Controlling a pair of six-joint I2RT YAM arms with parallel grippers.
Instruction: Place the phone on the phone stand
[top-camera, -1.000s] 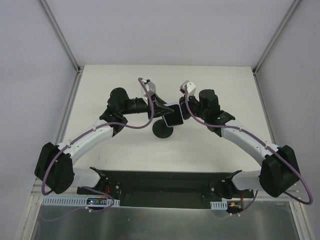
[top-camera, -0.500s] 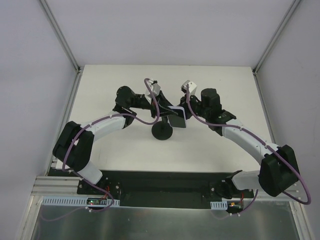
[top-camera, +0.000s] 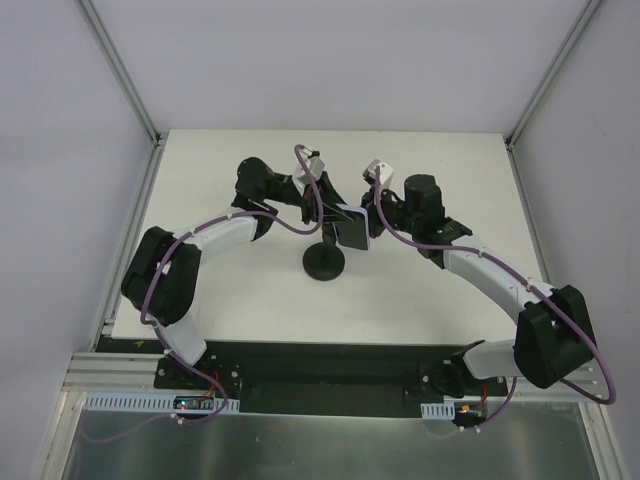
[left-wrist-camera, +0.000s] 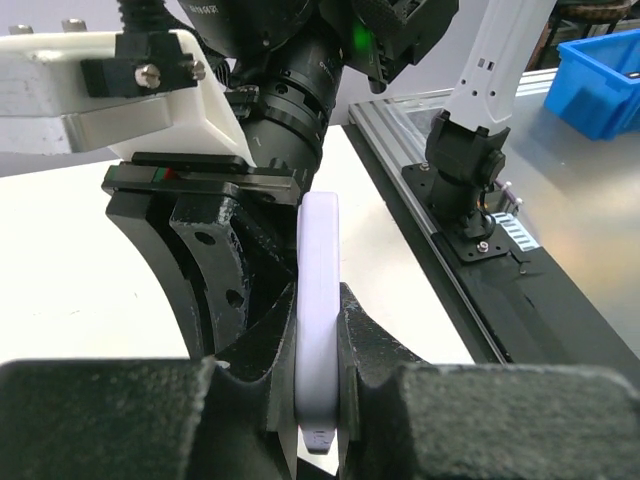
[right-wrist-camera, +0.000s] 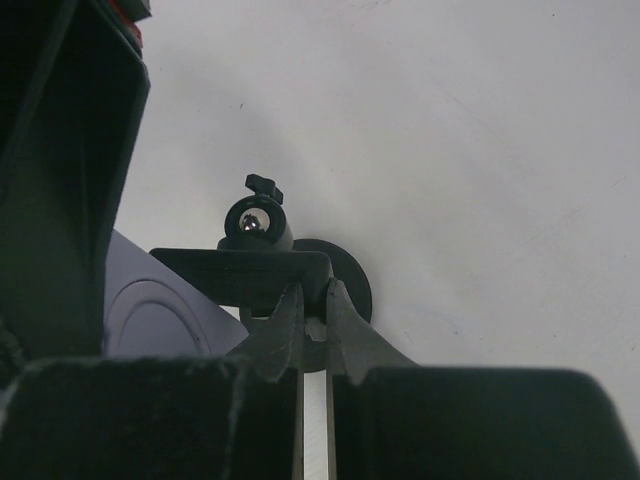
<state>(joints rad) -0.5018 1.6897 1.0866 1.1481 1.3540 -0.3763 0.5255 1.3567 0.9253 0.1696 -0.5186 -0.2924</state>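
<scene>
The phone (top-camera: 352, 226) is held upright above the phone stand, whose round black base (top-camera: 325, 263) rests on the table. My left gripper (top-camera: 335, 214) is shut on the phone. In the left wrist view its fingers (left-wrist-camera: 372, 335) pinch the phone's pale lavender rim (left-wrist-camera: 320, 300) edge-on. My right gripper (top-camera: 370, 222) meets it from the right. In the right wrist view the right gripper (right-wrist-camera: 313, 300) is shut on the phone stand's black clamp plate (right-wrist-camera: 240, 268), with the disc base (right-wrist-camera: 352, 278) behind it and the phone's lavender back (right-wrist-camera: 150, 315) at the left.
The white table (top-camera: 220, 290) is framed by grey walls with metal posts (top-camera: 125, 75). A black mounting rail (top-camera: 330, 365) runs along the near edge. In the left wrist view a blue bin (left-wrist-camera: 600, 75) sits far off on the metal bench.
My left arm has folded in and reached further right, turning the phone from tilted face-up to upright beside the right gripper. The right arm has barely moved.
</scene>
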